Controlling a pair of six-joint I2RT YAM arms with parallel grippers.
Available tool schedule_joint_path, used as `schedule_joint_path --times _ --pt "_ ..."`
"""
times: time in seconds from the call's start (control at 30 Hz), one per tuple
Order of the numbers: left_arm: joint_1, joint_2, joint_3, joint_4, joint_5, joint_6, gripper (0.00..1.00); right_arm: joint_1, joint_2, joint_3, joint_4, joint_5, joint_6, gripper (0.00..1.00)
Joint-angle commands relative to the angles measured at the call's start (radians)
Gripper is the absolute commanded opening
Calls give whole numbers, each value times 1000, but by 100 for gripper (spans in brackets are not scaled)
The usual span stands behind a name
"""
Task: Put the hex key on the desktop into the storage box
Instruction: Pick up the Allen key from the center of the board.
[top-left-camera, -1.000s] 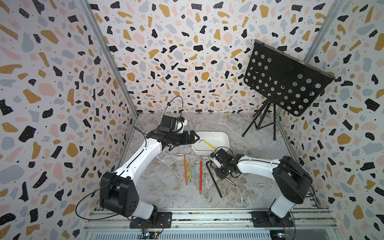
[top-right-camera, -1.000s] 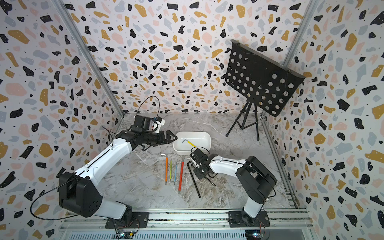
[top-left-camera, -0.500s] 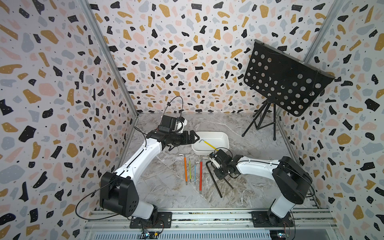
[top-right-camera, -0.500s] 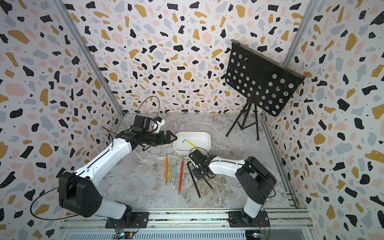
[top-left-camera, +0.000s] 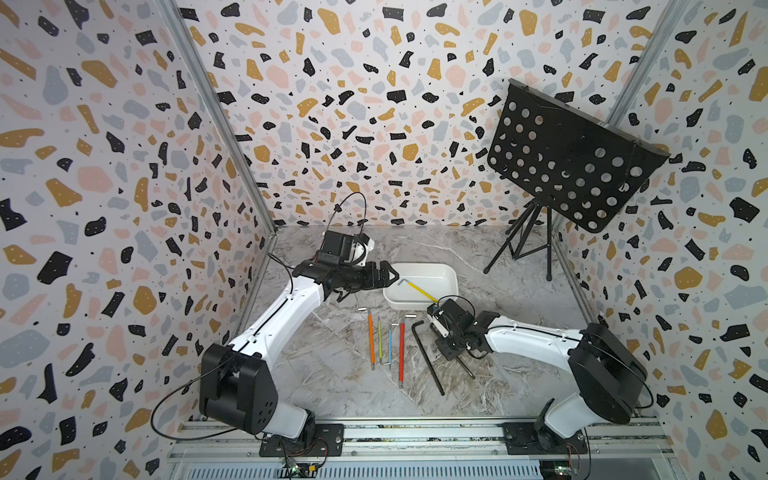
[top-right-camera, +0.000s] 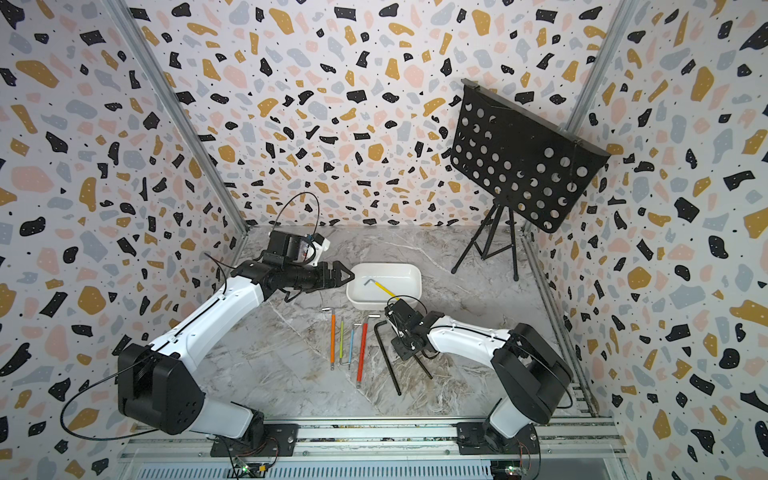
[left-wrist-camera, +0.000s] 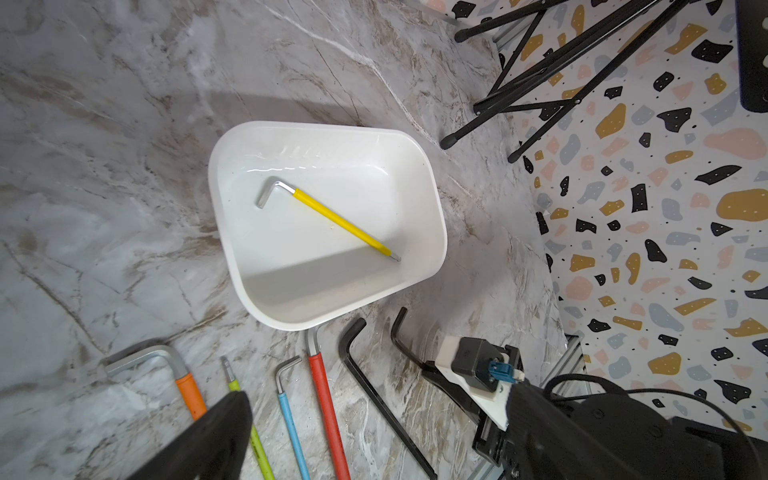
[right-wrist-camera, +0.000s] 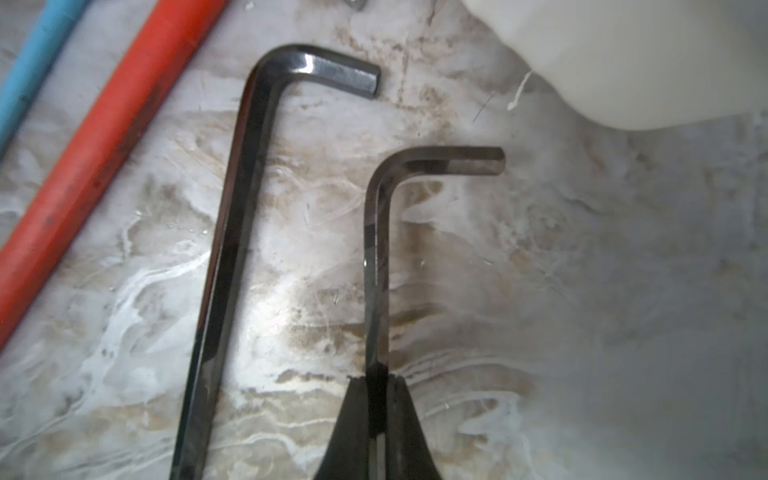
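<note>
We see the flat grey-and-white marble-patterned desktop (top-left-camera: 332, 374) closed in by speckled terrazzo walls (top-left-camera: 374, 124) on three sides and by an aluminium rail (top-left-camera: 415, 432) along the front. The shallow glossy white storage box (top-left-camera: 424, 269) sits toward the back centre. Bare marble lies behind it up to the rear wall, and more lies between it and the tripod legs of the black perforated music stand (top-left-camera: 573, 162) in the back right corner. The widest free patch is at the front left, beside the left arm. We count seven L-shaped hex keys. One yellow-sleeved key (left-wrist-camera: 340, 220) lies slantwise inside the box. Six are on the desktop just in front of the box's near rim, in a row with small gaps between them: an orange-sleeved one (top-left-camera: 370, 336), a green-sleeved one (top-left-camera: 379, 338), a blue-sleeved one (top-left-camera: 390, 343), a red-sleeved one (top-left-camera: 402, 349), a long bare black one (top-left-camera: 428, 361) and a shorter bare black one (right-wrist-camera: 376, 270). The red key's bent end reaches right up to the rim. The right gripper (right-wrist-camera: 376, 380) is down low with its tips clamped on the shaft of the shorter black key, and we cannot tell whether that key is off the marble. The left gripper (top-left-camera: 388, 276) hovers beside the box's left end. Both of its fingers (left-wrist-camera: 224, 432) show in the wrist view, wide apart, so its jaws look spread with nothing between them.
</note>
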Motion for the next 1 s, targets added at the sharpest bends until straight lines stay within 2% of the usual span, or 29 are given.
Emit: schedule_joint_path --times 0.0,0.77,0.97 --pt "-3 -10 -7 9 -12 24 100 -2 -64 10 -52 32 11 0" --pt "-2 -35 -11 18 1 29 100 -15 -198 24 -70 -9 60 0" --pt "-2 -49 -24 42 15 21 100 -44 -256 41 -98 -64 82 0"
